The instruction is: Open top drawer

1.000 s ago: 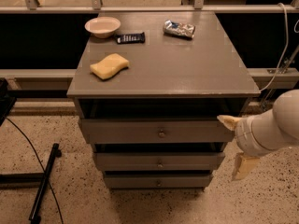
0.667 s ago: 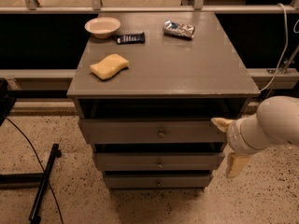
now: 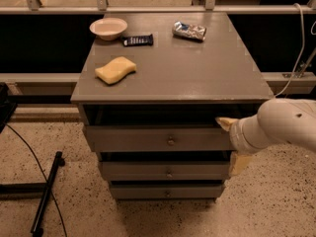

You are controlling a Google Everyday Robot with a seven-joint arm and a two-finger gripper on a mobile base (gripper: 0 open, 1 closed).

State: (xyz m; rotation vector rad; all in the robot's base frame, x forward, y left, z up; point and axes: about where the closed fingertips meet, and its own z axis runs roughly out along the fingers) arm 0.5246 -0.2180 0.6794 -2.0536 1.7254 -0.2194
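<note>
The grey cabinet (image 3: 173, 78) has three drawer fronts. The top drawer (image 3: 148, 138) is the widest front, with a small round metal knob (image 3: 170, 141) at its centre and a dark gap above it. My gripper (image 3: 233, 143) is on the white arm (image 3: 286, 122) coming in from the right, at the right end of the top drawer front. It is open. One yellowish fingertip (image 3: 226, 122) is at the front's upper right corner, and the other (image 3: 239, 164) hangs below that end. Its fingers are well right of the knob.
On the cabinet top lie a yellow sponge (image 3: 115, 70), a white bowl (image 3: 108, 27), a dark snack bar (image 3: 138, 40) and a silver chip bag (image 3: 189, 30). Two narrower drawers (image 3: 165, 172) sit below. A black stand and cable (image 3: 44, 196) lie on the floor at left.
My arm and gripper have moved left and slightly down, from beside the cabinet's right side to the right end of the top drawer front. The drawers look unmoved.
</note>
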